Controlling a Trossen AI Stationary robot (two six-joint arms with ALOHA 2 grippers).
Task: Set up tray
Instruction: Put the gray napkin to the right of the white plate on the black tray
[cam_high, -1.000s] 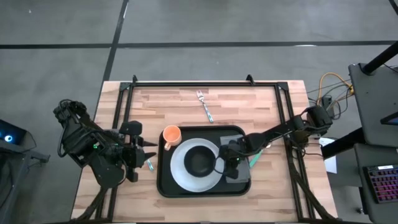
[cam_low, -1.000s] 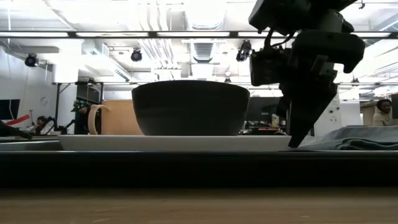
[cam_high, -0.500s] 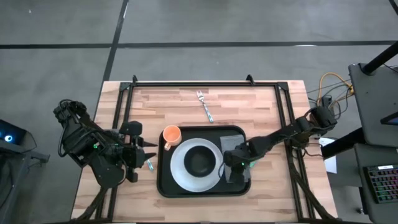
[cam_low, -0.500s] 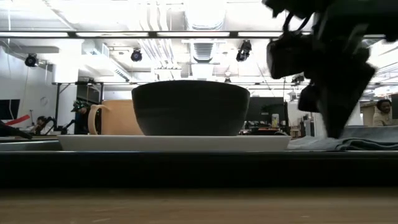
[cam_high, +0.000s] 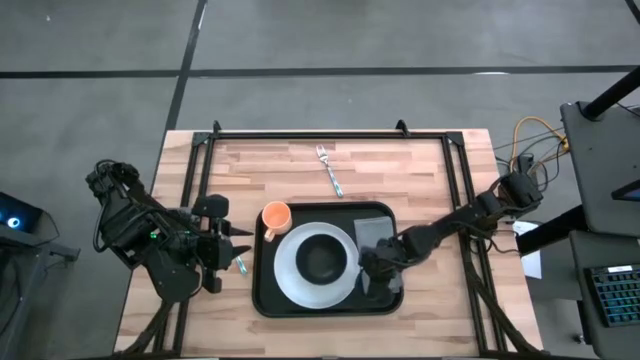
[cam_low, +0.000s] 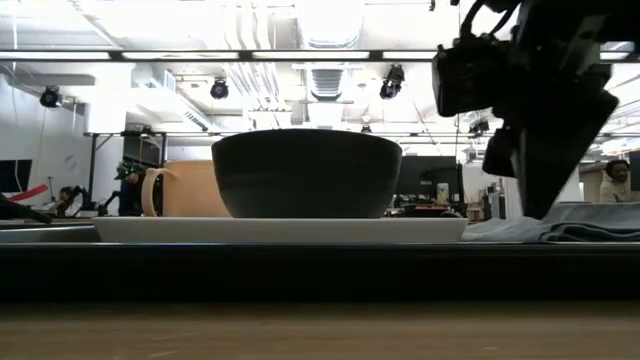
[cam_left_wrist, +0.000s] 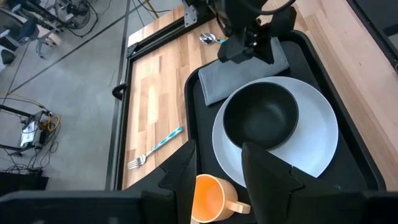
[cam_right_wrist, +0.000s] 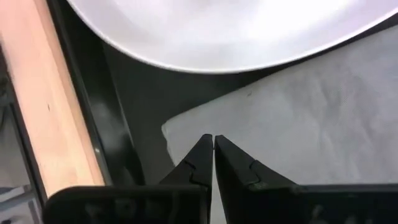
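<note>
While right gripper (cam_high: 374, 268) hovers low over napkin (cam_high: 378, 255), fingers pressed together w/ nothing between, tray (cam_high: 262, 290) sits table-centre, slightly toward near edge. On tray: plate (cam_high: 288, 275) w/ bowl (cam_high: 321, 257) on it, napkin at plate's 3 o'clock. Cup (cam_high: 275, 216) at plate's 10 o'clock, on tray's corner. Fork (cam_high: 329, 170) on table at tray's 12. Left gripper (cam_high: 238, 252) parked at tray's 9 o'clock, fingers spread, empty.

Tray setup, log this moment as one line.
right gripper shut, over grey napkin in tray | left gripper open, waiting at table's left | bowl on plate
</note>
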